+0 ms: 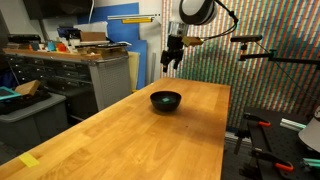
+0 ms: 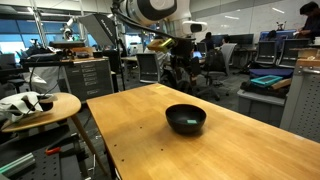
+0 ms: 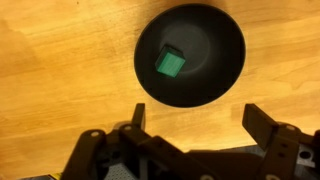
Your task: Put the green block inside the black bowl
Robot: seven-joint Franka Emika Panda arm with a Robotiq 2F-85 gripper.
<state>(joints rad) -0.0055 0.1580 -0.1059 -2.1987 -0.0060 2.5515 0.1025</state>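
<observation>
Tool [image 3: 196, 120] wide open, empty, above black bowl [image 3: 222, 62]

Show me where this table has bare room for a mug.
The table is bare wood from the black bowl to its near edge, except a yellow tape scrap at one corner, and on both sides of the bowl. Crowded only at the bowl, which holds the green block; the open gripper hangs over the table near it.

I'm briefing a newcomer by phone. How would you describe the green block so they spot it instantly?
Start at the big wooden table; the only dish on it is a round black bowl. In the wrist view, the green block lies inside that bowl, a small bright square against the dark interior.
</observation>
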